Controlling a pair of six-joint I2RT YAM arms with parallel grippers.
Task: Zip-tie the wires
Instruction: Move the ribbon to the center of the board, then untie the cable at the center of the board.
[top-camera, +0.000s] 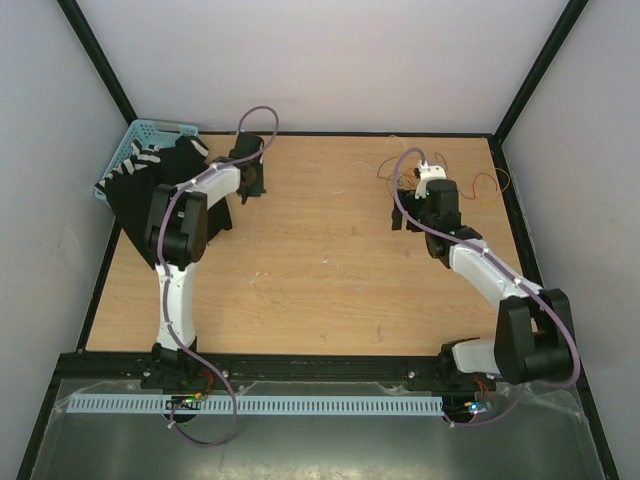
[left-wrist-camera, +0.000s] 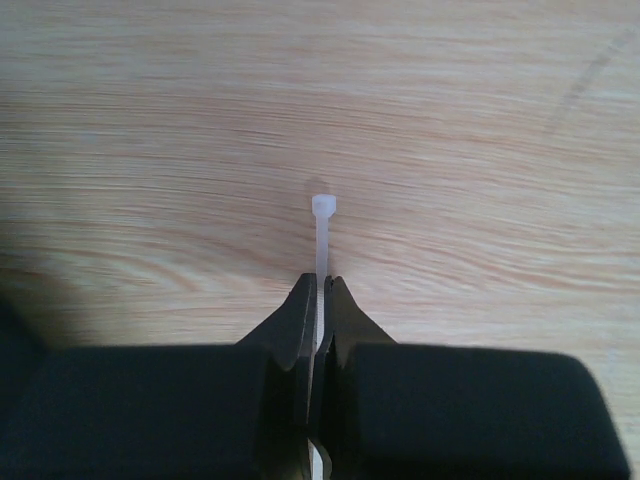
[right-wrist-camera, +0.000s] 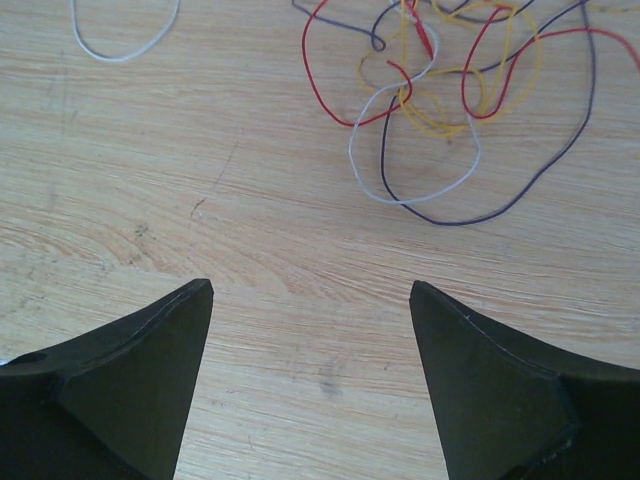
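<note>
Wires (top-camera: 395, 163) lie tangled at the overhead view's upper right, well apart from a blue basket (top-camera: 150, 130) at upper left. In the left wrist view, our left gripper (left-wrist-camera: 320, 285) is clamped on the zip tie (left-wrist-camera: 321, 235), head forward; we should carry it level, without twisting. In the right wrist view, our right gripper (right-wrist-camera: 310, 290) gapes empty just below the tangle.

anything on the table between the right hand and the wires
No, just bare table between the right hand and the wires, seen in the right wrist view.
</note>
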